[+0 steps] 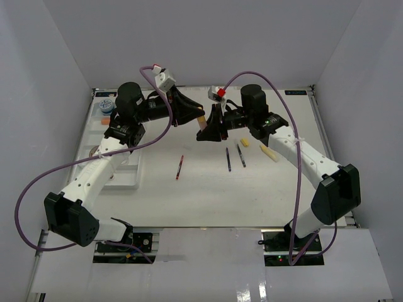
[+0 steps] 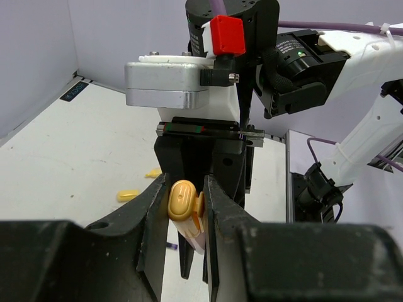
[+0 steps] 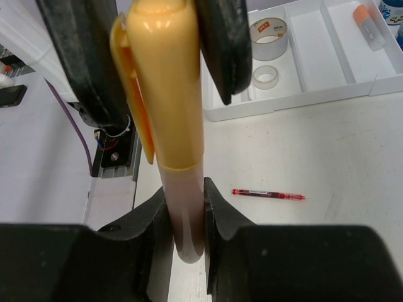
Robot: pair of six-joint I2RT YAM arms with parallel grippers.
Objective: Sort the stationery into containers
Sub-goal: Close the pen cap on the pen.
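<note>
The top camera looked down on the whole counter (image 1: 201, 195) from behind; both wrist cameras, close in, faced each other across the yellow marker (image 3: 167, 94).

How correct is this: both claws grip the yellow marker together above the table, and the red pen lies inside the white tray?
One detail is wrong: the red pen lies on the table, outside the white tray, as the right wrist view shows. The left claw and right claw do both grip the yellow marker above the table.
</note>
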